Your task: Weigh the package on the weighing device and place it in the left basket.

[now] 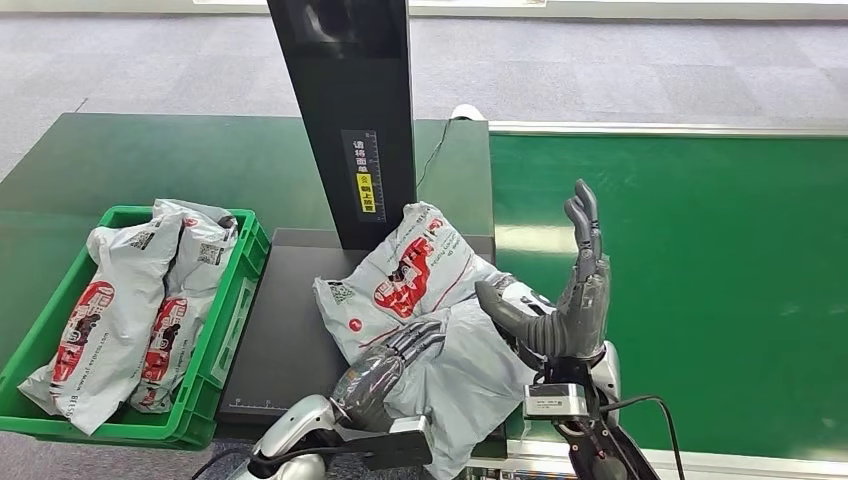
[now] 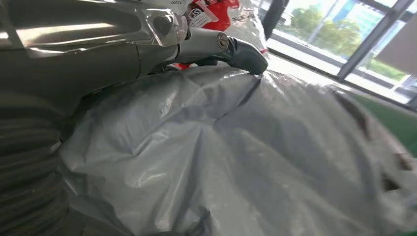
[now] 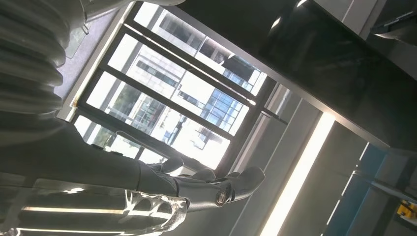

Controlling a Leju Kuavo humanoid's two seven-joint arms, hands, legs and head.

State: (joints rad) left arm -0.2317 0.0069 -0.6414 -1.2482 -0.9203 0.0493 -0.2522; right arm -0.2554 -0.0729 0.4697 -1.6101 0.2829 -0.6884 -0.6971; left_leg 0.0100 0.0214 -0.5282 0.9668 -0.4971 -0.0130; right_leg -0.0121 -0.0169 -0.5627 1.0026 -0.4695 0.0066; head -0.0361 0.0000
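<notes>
Green table and conveyor belt (image 1: pixel 680 280) flank a dark flat weighing platform (image 1: pixel 290 340), where a grey plastic mailer package with red print (image 1: pixel 410 280) lies. Left hand (image 1: pixel 385 372) rests its fingers on the package; right hand (image 1: pixel 570 300) stands upright, fingers spread, holding nothing. Green plastic basket (image 1: pixel 235 300) of similar packages sits at the left

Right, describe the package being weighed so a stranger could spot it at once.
Find the tall black post; at its foot is the dark weighing plate. The grey package lies there, under the left robot hand. Unlike the similar bags, it lies outside the green basket.
</notes>
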